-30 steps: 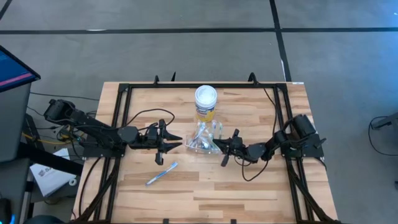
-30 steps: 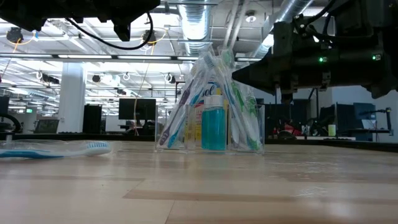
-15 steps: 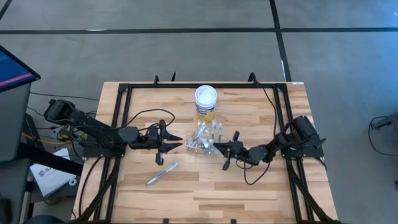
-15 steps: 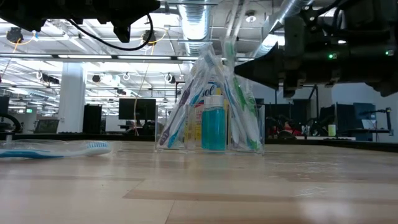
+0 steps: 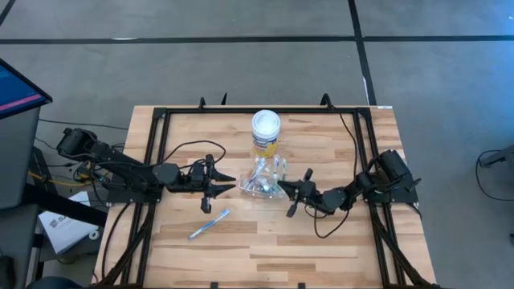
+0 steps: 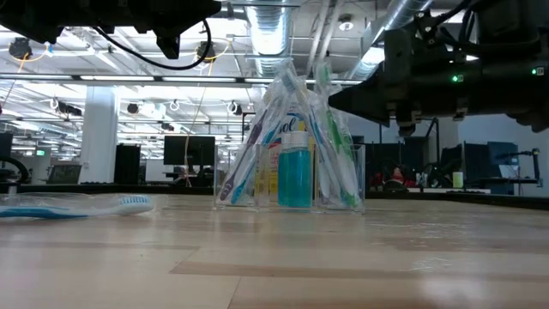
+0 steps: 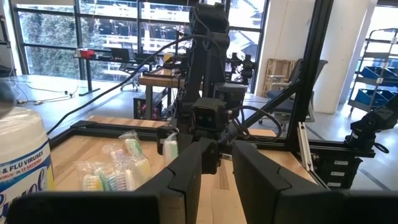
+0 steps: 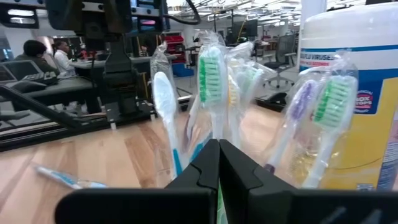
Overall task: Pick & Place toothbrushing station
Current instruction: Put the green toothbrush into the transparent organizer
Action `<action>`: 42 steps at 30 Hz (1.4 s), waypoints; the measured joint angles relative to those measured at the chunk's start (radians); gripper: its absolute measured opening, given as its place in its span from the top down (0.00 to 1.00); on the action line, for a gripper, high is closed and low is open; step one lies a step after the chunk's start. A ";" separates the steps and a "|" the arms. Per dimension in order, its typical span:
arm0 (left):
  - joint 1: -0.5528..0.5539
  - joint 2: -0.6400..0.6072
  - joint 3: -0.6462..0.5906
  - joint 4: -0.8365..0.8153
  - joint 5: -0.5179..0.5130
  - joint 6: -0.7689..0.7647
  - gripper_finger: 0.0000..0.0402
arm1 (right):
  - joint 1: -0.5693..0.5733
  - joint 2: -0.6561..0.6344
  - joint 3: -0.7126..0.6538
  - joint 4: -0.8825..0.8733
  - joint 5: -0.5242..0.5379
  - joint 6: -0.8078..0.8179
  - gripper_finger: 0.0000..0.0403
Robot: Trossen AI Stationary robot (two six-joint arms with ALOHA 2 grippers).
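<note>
Although the clear cup [image 6: 290,178] stands near the middle of the table [image 5: 265,249], its walls are hard to trace behind the wrapped toothbrushes [image 8: 211,93] fanning out of it, and the teal tube [image 6: 294,172] inside shows plainly only from the low camera. Just behind the cup stands the white-lidded wipes canister [image 5: 266,132], its label cut off in both wrist views. To the cup's right, the right gripper [image 5: 294,195] has its fingers clenched together, tips right at the cup; whether they pinch a green-bristled toothbrush there is hidden by the fingers themselves. To the cup's left, the left gripper [image 5: 212,184] waits with jaws spread, apart from the cup. One blue wrapped toothbrush [image 5: 209,224] lies flat on the table, nearer the front edge than the cup.
</note>
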 joint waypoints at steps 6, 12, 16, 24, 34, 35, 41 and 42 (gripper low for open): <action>0.000 0.000 0.000 -0.002 0.000 0.000 0.79 | 0.000 -0.001 0.000 -0.033 0.035 0.000 1.00; 0.000 0.000 0.000 -0.002 0.000 0.000 0.79 | 0.000 -0.001 0.000 -0.028 0.048 0.002 1.00; 0.000 0.000 0.000 -0.002 0.000 0.000 0.79 | 0.000 -0.001 0.000 -0.033 0.050 -0.020 1.00; 0.000 0.000 0.000 -0.002 0.000 0.000 0.79 | -0.003 -0.001 0.000 -0.034 0.046 -0.051 1.00; 0.000 0.000 0.000 -0.002 0.000 0.000 0.79 | -0.049 -0.001 0.002 -0.037 0.024 0.004 1.00; 0.000 0.000 0.000 -0.002 0.000 0.000 0.79 | -0.049 -0.001 0.002 -0.041 0.011 0.033 1.00; 0.000 0.000 0.000 -0.002 0.000 0.000 0.79 | -0.048 -0.003 0.003 -0.051 -0.014 0.001 1.00; 0.000 0.000 0.000 -0.002 0.000 0.000 0.79 | -0.048 -0.003 0.003 -0.051 -0.011 -0.005 1.00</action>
